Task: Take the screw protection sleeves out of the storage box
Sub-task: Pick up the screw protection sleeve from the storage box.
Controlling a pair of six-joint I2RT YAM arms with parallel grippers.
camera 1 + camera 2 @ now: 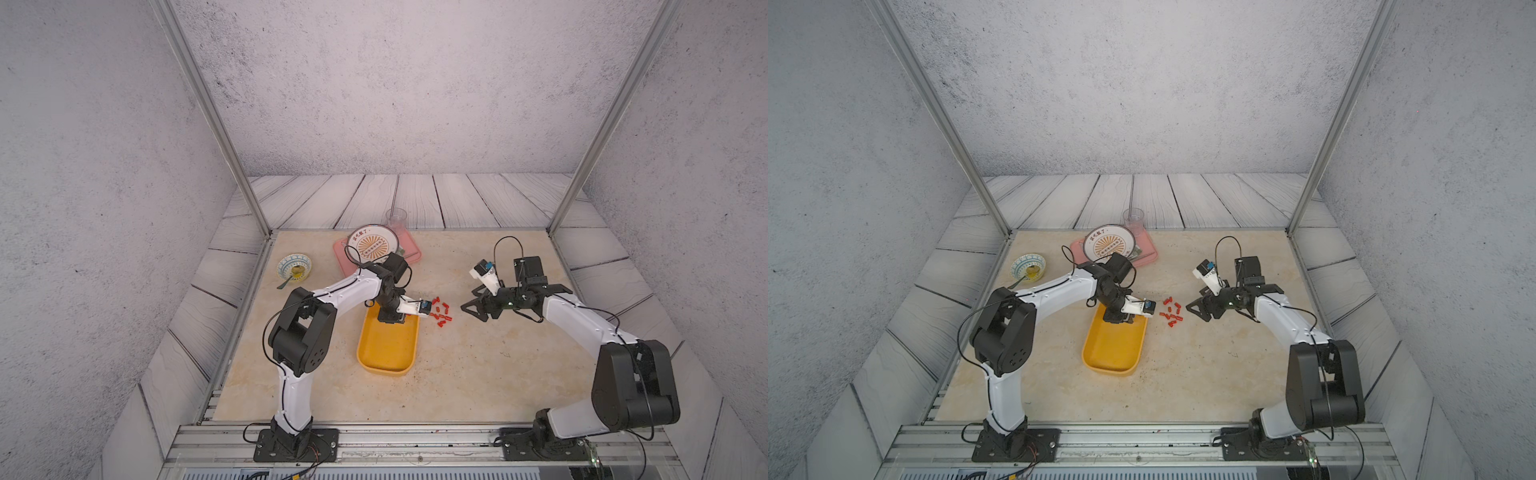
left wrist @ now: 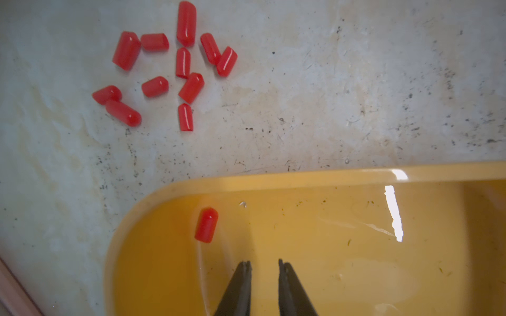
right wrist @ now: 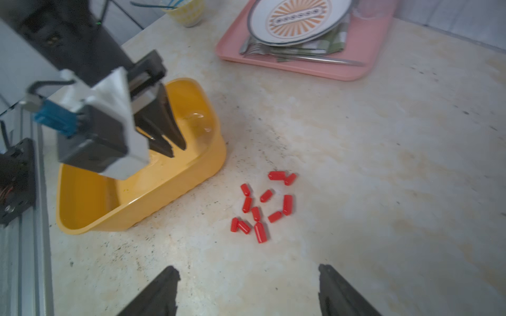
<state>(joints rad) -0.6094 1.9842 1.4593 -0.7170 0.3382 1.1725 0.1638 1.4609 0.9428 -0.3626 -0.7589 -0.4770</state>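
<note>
The storage box (image 1: 386, 349) is noted mid-counter (image 1: 478, 374), its near end bare. The left pincer (image 2: 264, 264) is poised over the far end, jaws slightly apart, nothing between them. One sleeve (image 2: 206, 225) lies in the box's far right corner, just beside the tips and close to the wall. The other screw protection sleeves (image 2: 183, 62) are heaped on the counter just past that corner. The right pincer (image 3: 248, 268) is spread wide, empty, near the heap.

Risks judged: the sleeve could be rolled or flicked aside by so narrow a gap, or the wall struck and the box shoved into the heap.

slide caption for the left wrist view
Left gripper, jaws slightly apart, over the yellow plastic storage box holding one red cylindrical sleeve; eleven more lie outside.
</note>
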